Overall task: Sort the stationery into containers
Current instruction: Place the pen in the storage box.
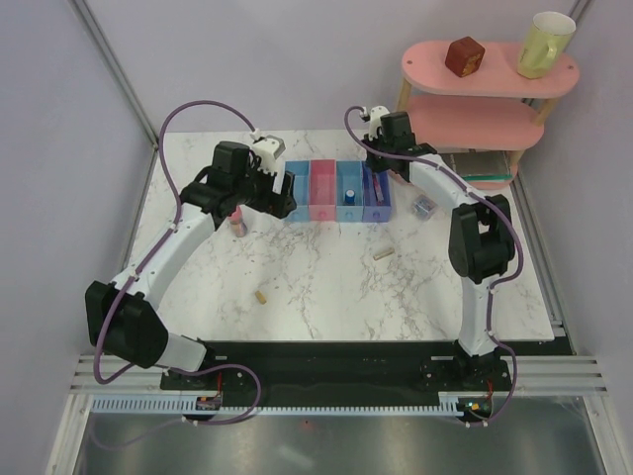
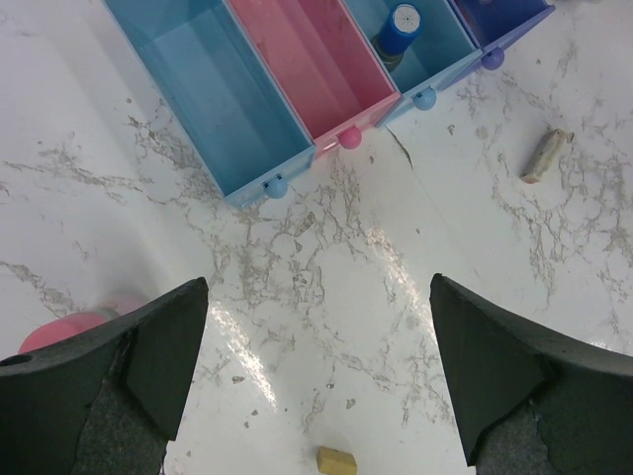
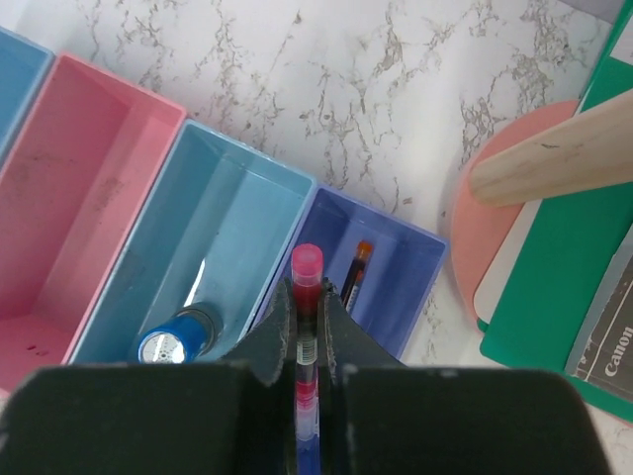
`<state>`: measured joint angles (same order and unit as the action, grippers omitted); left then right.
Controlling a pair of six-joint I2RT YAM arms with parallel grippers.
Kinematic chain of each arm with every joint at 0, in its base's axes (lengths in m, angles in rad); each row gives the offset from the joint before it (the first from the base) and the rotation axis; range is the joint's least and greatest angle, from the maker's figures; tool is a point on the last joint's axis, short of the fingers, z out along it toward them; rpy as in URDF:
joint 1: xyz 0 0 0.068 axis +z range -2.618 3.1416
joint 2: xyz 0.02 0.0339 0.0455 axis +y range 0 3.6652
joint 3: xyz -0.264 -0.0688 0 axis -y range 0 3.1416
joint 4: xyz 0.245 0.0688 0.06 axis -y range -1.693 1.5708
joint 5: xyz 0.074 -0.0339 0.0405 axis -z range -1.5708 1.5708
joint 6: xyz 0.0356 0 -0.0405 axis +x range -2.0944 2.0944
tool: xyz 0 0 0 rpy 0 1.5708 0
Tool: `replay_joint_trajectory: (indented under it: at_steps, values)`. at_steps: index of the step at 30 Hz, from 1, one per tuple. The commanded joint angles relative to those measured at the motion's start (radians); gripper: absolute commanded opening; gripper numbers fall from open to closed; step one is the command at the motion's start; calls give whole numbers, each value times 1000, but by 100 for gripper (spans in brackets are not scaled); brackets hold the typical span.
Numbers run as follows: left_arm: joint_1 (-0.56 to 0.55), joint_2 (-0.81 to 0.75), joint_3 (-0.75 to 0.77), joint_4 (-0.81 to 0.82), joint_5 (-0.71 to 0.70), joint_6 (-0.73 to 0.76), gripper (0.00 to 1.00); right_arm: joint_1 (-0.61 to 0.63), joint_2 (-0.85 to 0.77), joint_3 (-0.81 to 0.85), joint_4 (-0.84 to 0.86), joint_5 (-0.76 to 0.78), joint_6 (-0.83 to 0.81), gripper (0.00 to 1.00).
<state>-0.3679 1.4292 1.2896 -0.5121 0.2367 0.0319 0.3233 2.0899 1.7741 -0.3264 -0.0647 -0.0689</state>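
Note:
A row of four joined bins (image 1: 336, 193) stands at the back middle of the table: light blue, pink, light blue, purple-blue. My right gripper (image 3: 309, 315) is shut on a thin red pen (image 3: 307, 272) and holds it over the purple-blue bin (image 3: 396, 259), where an orange-tipped pen (image 3: 354, 269) lies. A blue cylinder (image 3: 176, 344) sits in the third bin. My left gripper (image 2: 316, 327) is open and empty above the table, in front of the bins. A pink cylinder (image 1: 236, 220) stands left of it. Two beige pieces (image 1: 261, 295) (image 1: 383, 253) lie on the table. A small clear tub (image 1: 424, 206) sits right of the bins.
A pink tiered shelf (image 1: 485, 94) at the back right holds a brown cube (image 1: 463, 55) and a yellow mug (image 1: 544, 44). A green-edged box (image 3: 554, 297) lies under the shelf. The shelf's wooden leg (image 3: 549, 158) is near my right gripper.

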Motion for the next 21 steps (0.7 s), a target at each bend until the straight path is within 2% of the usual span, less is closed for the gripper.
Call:
replay_joint_trajectory:
  at_steps: [1,3,6,13,16,21]
  values:
    - [-2,-39,4,-6,-10,53,100,2,-2,-39,61,34,-19,9]
    - [0,-39,5,-9,-7,57,100,2,-8,-68,72,43,-17,11]
    - [0,-38,11,-12,-1,60,100,0,-16,-90,82,57,-19,20]
    - [0,-35,14,-16,-5,85,100,0,-34,-108,86,59,-26,51]
    - [0,-29,11,-13,-11,100,100,0,-47,-117,84,82,-29,55]
    - [0,11,7,0,-91,157,100,-1,-99,-146,84,68,-35,56]
